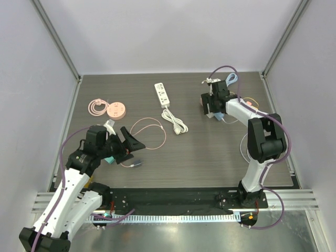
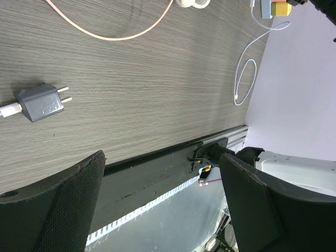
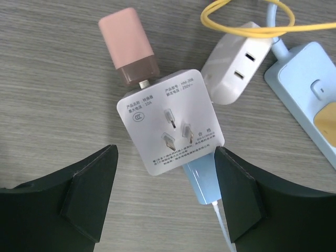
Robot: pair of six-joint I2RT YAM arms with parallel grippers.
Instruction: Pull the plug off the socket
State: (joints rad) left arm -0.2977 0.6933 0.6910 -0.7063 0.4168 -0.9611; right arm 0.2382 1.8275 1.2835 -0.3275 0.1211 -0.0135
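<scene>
A white cube socket adapter lies on the table with its three prongs facing up. A pink plug sits in its far side and a light blue plug with a white cable sits in its near side. My right gripper is open and hovers just above the cube, with one finger on each side; in the top view it is at the back right. My left gripper is open and empty at the front left, beside a loose grey charger plug.
A white power strip with a coiled cord lies at the back middle. A round pink socket and pink cable loops lie at the left. A small white adapter, a yellow cable and a pale blue power strip crowd the cube's right side.
</scene>
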